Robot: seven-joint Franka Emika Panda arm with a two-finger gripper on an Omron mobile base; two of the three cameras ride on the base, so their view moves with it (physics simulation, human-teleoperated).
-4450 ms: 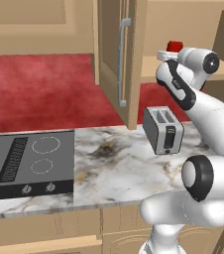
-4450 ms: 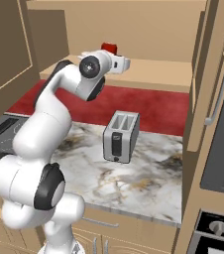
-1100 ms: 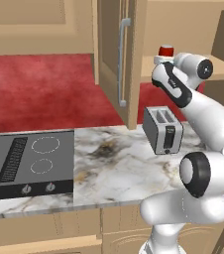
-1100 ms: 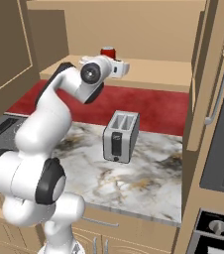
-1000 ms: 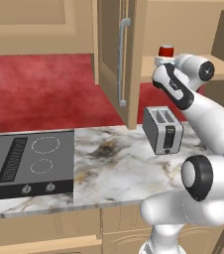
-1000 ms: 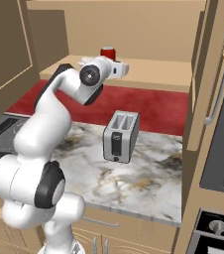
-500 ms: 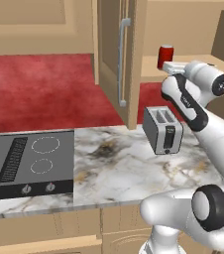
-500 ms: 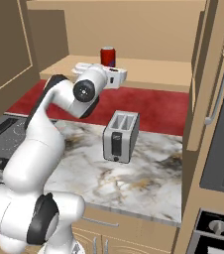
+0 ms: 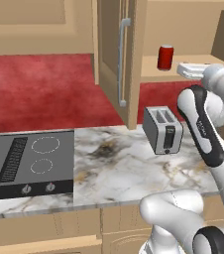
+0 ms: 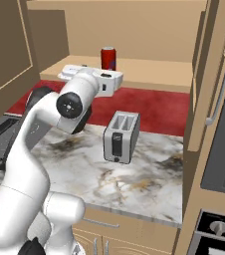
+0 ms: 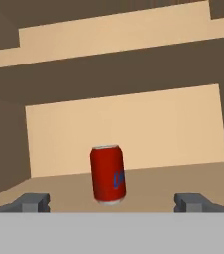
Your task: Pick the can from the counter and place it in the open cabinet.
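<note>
A black cooktop (image 9: 27,161) lay at the left end of a veined marble top (image 9: 119,171), seen from the left base camera, with a red wall panel (image 9: 44,92) behind it. Right of the cooktop, the open cabinet (image 9: 183,74) hung with its tan door (image 9: 115,59) swung out toward the room, a long silver bar handle (image 9: 122,62) running down its face. A silver toaster (image 9: 162,130) stood on the marble below the cabinet's shelf.

The can (image 9: 165,57) stood upright on the tan shelf inside the cabinet, free of the robot. It was a small red cylinder with a silver top, and the hand camera showed a blue mark on its side and a pale rim at its foot (image 11: 108,174). From the right base camera it stood (image 10: 108,59) near the shelf's front edge, above and behind the toaster (image 10: 120,136).

The gripper (image 11: 115,200) was drawn back from the can, its jaws spread wide with one dark fingertip (image 11: 32,202) far to the left and the other far to the right of it, touching nothing. The white arm (image 10: 67,107) reached up toward the shelf from the marble's near side.
</note>
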